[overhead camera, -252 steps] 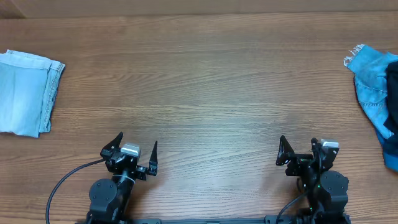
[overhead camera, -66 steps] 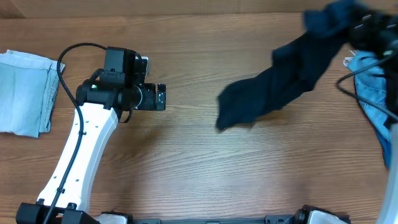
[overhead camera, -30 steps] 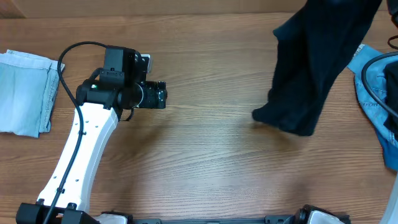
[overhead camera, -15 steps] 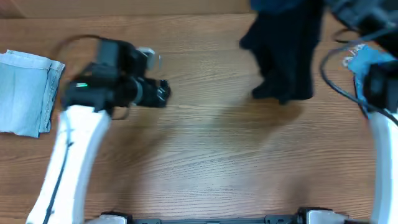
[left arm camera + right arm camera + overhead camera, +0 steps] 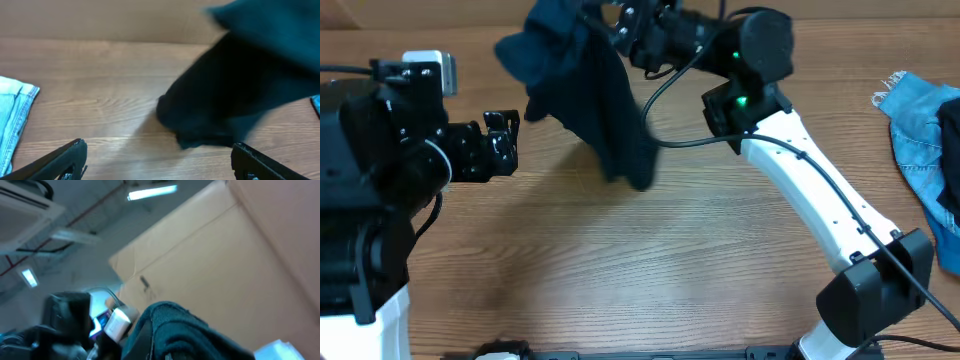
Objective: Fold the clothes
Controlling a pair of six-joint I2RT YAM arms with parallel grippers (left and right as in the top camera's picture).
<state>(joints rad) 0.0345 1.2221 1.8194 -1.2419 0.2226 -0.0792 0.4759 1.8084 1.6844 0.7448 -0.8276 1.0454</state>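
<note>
Right claw [image 5: 612,24] grips thin navy garment [image 5: 605,115] — seemingly limp, crumpled.

Brown wood-grain table [image 5: 700,260], planks running left to right, takes up the whole scene and is bare across the middle and near side. A crumpled bright blue denim piece with a frayed pale hem [image 5: 918,130] lies flat on it at the far right edge, with a dark fabric patch [image 5: 950,140] over its right part, cut off by the frame. At the left side lies a folded pale blue denim piece with a stitched edge [image 5: 11,117], only partly in the left wrist view.
</note>
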